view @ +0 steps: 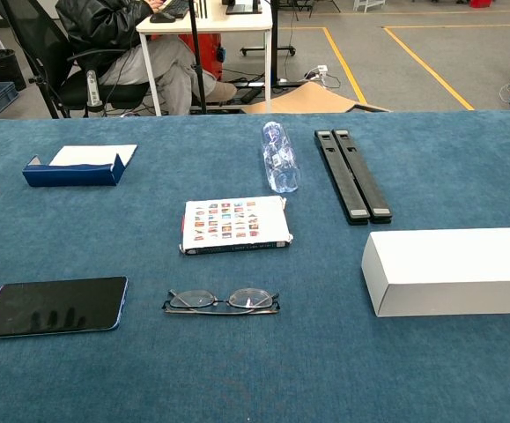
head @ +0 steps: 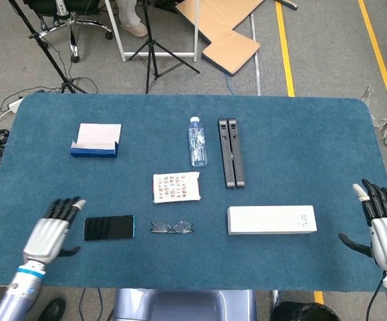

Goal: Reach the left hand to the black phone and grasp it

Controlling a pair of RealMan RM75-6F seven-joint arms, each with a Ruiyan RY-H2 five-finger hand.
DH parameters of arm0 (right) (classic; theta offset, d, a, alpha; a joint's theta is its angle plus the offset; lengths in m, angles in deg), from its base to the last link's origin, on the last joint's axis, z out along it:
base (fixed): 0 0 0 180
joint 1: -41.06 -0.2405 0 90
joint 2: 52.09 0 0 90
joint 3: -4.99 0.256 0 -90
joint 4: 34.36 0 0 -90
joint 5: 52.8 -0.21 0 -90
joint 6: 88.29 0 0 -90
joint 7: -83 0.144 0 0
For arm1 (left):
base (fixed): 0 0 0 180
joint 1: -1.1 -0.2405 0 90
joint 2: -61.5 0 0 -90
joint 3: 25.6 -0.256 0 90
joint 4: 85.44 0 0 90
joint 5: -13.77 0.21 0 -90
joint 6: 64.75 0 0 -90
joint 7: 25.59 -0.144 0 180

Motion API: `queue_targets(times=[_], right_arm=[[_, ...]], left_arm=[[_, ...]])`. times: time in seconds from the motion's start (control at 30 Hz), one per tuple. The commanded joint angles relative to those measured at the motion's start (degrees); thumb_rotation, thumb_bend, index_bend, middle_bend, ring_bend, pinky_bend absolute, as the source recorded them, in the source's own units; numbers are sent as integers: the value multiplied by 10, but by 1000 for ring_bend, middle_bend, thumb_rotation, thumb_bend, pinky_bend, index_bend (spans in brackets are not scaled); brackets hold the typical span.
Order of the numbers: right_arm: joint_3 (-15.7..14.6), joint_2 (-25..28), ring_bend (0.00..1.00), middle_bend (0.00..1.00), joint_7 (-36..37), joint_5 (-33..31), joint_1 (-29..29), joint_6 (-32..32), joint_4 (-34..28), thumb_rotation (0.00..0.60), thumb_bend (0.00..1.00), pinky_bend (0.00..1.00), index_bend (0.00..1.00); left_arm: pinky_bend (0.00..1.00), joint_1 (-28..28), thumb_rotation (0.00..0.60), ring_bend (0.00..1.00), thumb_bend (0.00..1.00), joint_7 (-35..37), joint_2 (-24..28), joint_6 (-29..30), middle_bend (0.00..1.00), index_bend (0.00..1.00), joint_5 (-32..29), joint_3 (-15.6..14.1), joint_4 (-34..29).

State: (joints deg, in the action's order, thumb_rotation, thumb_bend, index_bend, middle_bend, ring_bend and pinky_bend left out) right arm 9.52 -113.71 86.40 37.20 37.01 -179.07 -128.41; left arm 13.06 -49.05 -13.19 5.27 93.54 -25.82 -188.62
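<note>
A: From the head view, where's the phone (head: 109,228)?
B: Flat on the table (head: 300,134), left of the glasses (head: 172,227). The left hand (head: 49,236) sits just beside its left end, fingers spread, holding nothing. The right hand (head: 384,229) is far off, also spread.

A: And the chest view?
B: The phone (view: 53,306) lies screen up, glossy. I'd judge it stiff, thin and slippery, so pinch across the long edges. No hand shows clearly there.
</note>
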Motion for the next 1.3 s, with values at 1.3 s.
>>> queue_targets(times=[1.3], right_arm=[[-1, 16, 0, 0, 45, -24, -2, 36, 0, 600, 0, 0, 0]], left_arm=[[139, 64, 600, 115, 550, -71, -183, -68, 97, 199, -118, 11, 166]])
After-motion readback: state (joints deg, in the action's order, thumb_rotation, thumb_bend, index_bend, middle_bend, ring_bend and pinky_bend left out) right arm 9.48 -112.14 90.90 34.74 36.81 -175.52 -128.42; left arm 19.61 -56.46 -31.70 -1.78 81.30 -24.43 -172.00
